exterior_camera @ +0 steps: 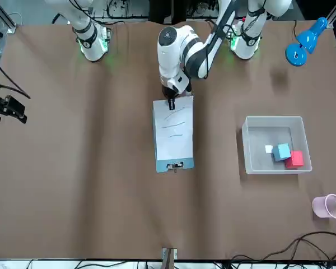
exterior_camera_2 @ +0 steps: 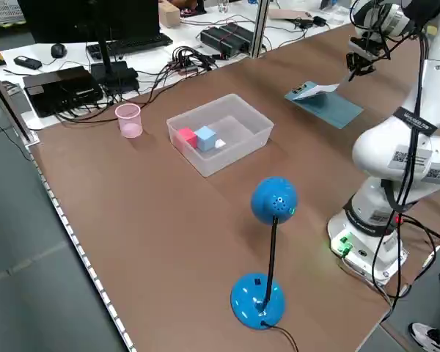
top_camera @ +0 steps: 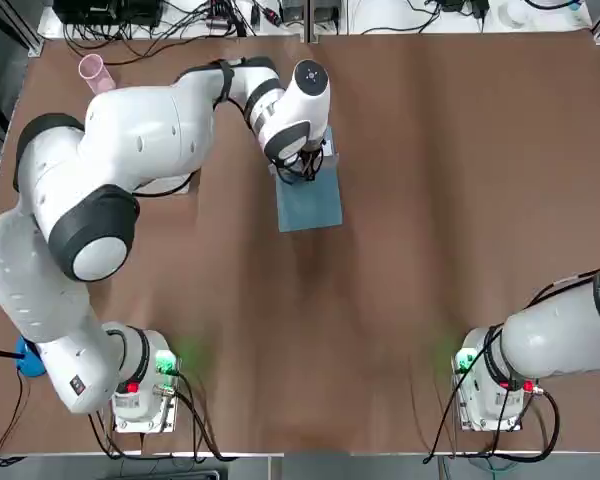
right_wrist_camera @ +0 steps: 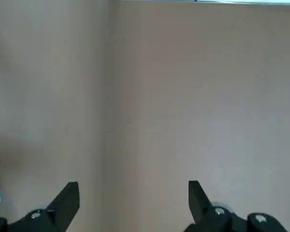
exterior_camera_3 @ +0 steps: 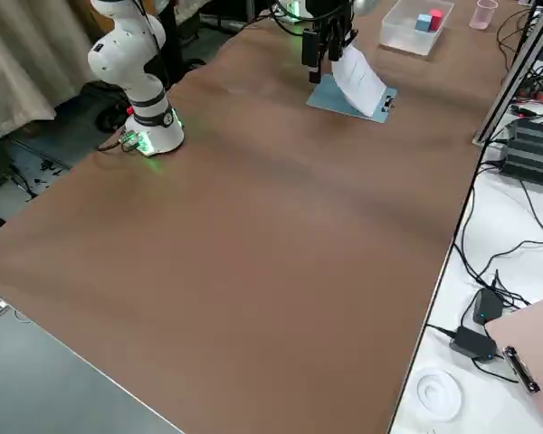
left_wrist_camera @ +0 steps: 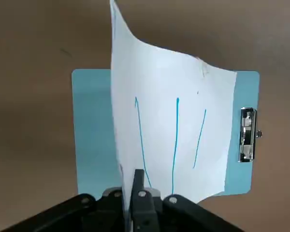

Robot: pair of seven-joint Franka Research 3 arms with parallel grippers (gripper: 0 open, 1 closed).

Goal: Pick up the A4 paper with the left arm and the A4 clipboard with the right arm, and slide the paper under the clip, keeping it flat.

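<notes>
The step in hand was judged to be the feeding of the A4 paper (exterior_camera: 173,133) toward the clip (exterior_camera: 175,166), the sheet being held over the A4 clipboard (left_wrist_camera: 92,125), which lay flat on the table (exterior_camera: 73,185) rather than being lifted. The left gripper (exterior_camera: 171,103) was seen with its fingers pinched tight on the paper's edge, at the end of the clipboard farthest from the clip. From that pinch the sheet sloped down across the clipboard, bowed and with one corner curled up, its free edge lying just beside the clip but not seen to be under it. The right gripper (right_wrist_camera: 133,203) was held spread wide and empty above bare table, well apart from the clipboard. The next move was judged to call for the clipboard to be steadied and the clip opened, and for the paper to be lowered flatter before its free edge was pushed beneath the clip.
</notes>
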